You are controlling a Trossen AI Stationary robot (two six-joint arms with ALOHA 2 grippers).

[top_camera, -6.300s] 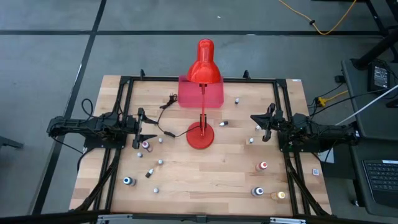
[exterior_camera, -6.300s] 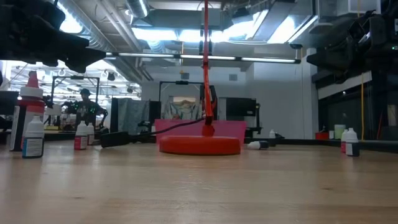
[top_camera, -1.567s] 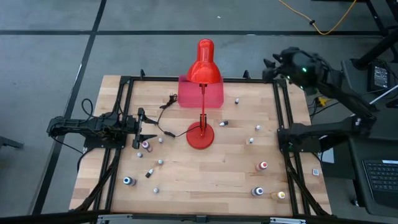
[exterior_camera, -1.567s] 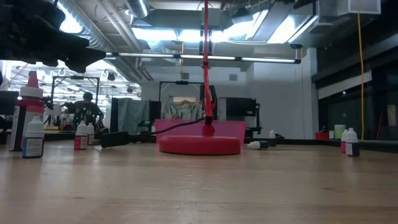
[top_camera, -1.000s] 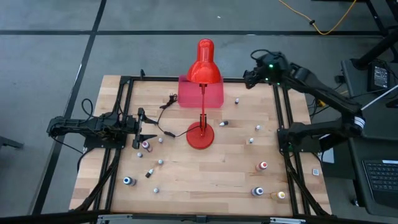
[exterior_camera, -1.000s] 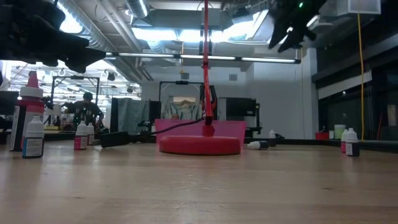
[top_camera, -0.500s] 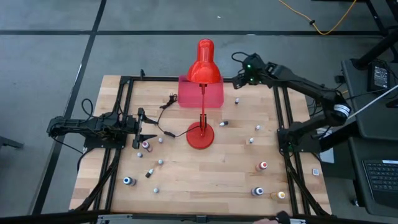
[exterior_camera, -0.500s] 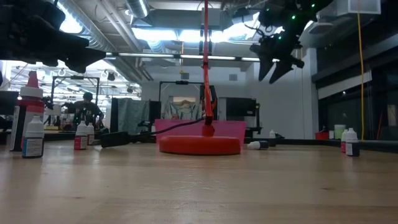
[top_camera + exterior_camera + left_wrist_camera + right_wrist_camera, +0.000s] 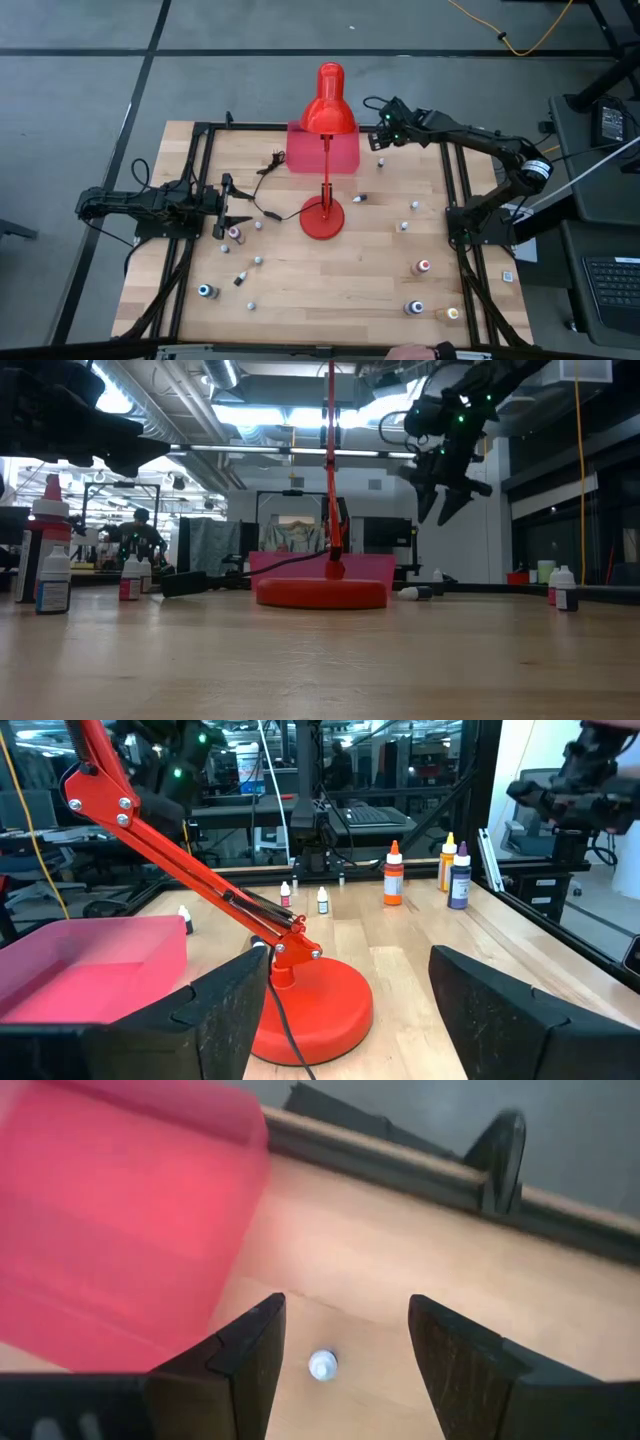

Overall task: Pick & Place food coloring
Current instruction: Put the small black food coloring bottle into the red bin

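Dark fingers of the right claw (image 9: 378, 139) stand spread and empty above the bench's (image 9: 330, 285) far edge, just beside the pink tray (image 9: 323, 148), over one small white-capped bottle (image 9: 322, 1365). More food coloring bottles (image 9: 423, 267) stand scattered across the wood around the red lamp (image 9: 325, 205). At the left side, the left claw (image 9: 240, 207) waits raised, also spread and empty

pink tray (image 9: 120, 1230) blurred, edge-cropped
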